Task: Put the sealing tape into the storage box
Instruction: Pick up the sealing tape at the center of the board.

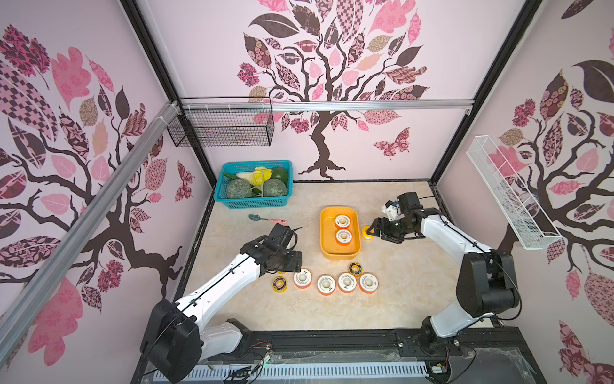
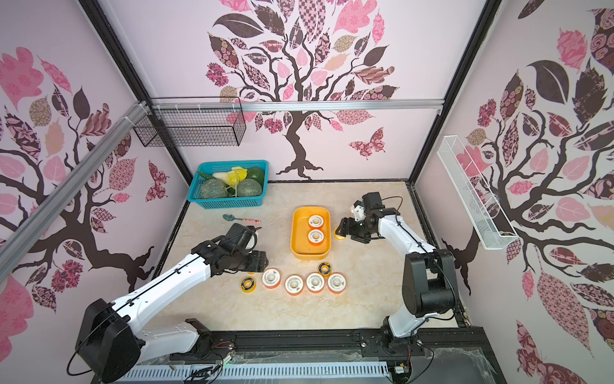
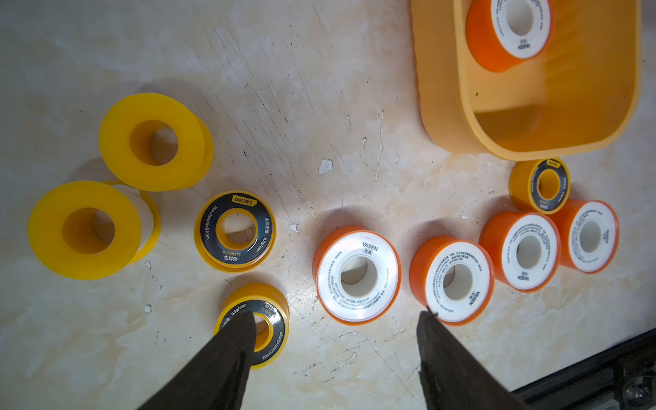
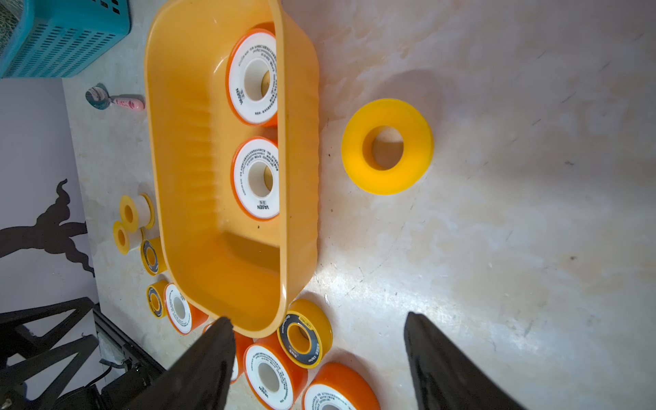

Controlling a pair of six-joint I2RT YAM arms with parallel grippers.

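Two orange spools (image 1: 342,221) inside storage box (image 1: 322,232)

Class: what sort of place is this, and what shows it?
Likely a staged robot test cell: left arm and right arm on a rail, tree-printed walls in a metal frame, tape spools beside a storage box.

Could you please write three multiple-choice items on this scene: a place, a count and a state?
1. Where does the plain yellow tape spool nearest the right gripper lie? A in the teal basket; B on the table beside the shallow yellow-orange plastic tub; C in that tub.
2. How many orange-rimmed, white-faced spools lie in the tub? A one; B four; C two.
3. How is the right gripper? A open, empty; B shut on a spool; C shut on a spoon.
1 B, outside the tub's wall; 2 C, two show inside; 3 A, fingers apart, nothing between.
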